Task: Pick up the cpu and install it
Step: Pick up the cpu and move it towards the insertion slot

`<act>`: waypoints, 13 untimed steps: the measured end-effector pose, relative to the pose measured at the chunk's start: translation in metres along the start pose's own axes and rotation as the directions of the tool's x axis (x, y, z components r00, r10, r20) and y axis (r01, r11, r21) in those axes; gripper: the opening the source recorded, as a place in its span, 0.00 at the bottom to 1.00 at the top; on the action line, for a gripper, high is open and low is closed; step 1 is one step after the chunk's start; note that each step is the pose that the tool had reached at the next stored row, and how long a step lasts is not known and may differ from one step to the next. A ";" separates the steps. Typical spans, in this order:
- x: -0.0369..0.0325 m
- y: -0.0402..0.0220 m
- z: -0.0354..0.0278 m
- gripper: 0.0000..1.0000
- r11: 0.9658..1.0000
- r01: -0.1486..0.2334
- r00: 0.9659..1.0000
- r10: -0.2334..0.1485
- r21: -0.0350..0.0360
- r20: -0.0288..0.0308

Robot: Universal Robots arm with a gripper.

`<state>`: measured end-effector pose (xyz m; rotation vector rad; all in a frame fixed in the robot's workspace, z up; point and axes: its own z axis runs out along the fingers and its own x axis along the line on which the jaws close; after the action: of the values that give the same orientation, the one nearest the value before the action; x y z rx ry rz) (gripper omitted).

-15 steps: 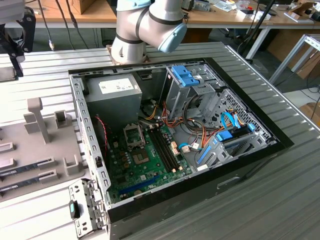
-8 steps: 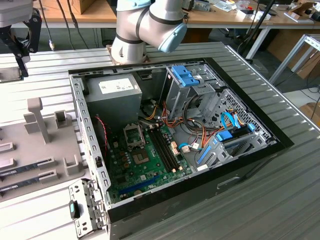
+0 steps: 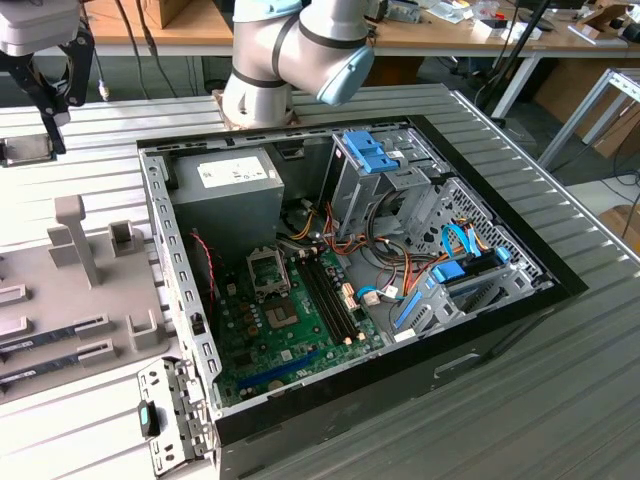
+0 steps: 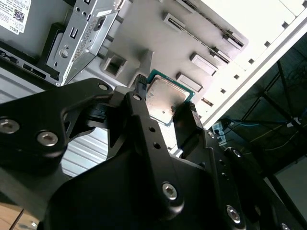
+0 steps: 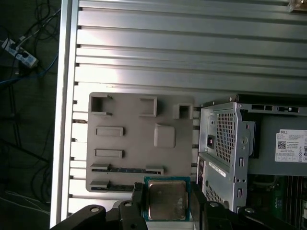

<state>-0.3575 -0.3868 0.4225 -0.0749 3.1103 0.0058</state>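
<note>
The fingers (image 5: 138, 202) are clenched on the cpu (image 5: 166, 197), one black pad against each of two opposite edges. The chip's silver-grey metal top and thin green rim show between them in both wrist views. The gripper (image 4: 164, 108) hangs in the air above the counter (image 5: 192, 48), a surface of ribbed aluminium slats, and carries the chip flat.

In the first wrist view the cpu sits over one edge of a grey holder tray (image 5: 129, 115) that lies on the counter far below. The tray has several moulded pockets. Two long narrow memory sticks (image 5: 127, 169) lie in slots of it, on the side nearest the chip.

In the exterior view the gripper and cpu are at the far left, well apart from the open computer case (image 3: 160, 250) in the middle. The case lies on its side with the green motherboard (image 3: 290, 335) facing up. A square metal-framed socket (image 3: 268, 272) shows near the board's upper part. The grey power-supply box (image 3: 225, 200) fills the corner next to it, and blue drive brackets (image 3: 368, 152) stand toward the exterior view's right.
</note>
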 end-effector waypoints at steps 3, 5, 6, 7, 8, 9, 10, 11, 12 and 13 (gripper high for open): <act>-0.0033 -0.0005 0.0004 0.47 1.000 0.000 1.000 0.000 0.000 0.000; -0.0060 -0.0009 0.0006 0.47 1.000 0.000 1.000 0.000 0.000 0.000; -0.0067 -0.0010 0.0007 0.47 1.000 0.000 1.000 0.000 0.000 0.000; -0.0078 -0.0011 0.0008 0.47 1.000 0.000 1.000 0.000 0.000 0.000; -0.0087 -0.0012 0.0009 0.47 1.000 0.000 1.000 0.000 0.000 0.000; -0.0103 -0.0014 0.0010 0.47 1.000 0.000 1.000 0.000 0.000 0.000; -0.0111 -0.0015 0.0011 0.47 1.000 0.000 1.000 0.000 0.000 0.000; -0.0119 -0.0016 0.0012 0.47 1.000 0.000 1.000 0.000 0.000 0.000; -0.0134 -0.0018 0.0014 0.47 1.000 0.000 1.000 0.000 0.000 0.000; -0.0143 -0.0019 0.0015 0.47 1.000 0.000 1.000 0.000 0.000 0.000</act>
<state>-0.3431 -0.3879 0.4215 -0.0749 3.1102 0.0060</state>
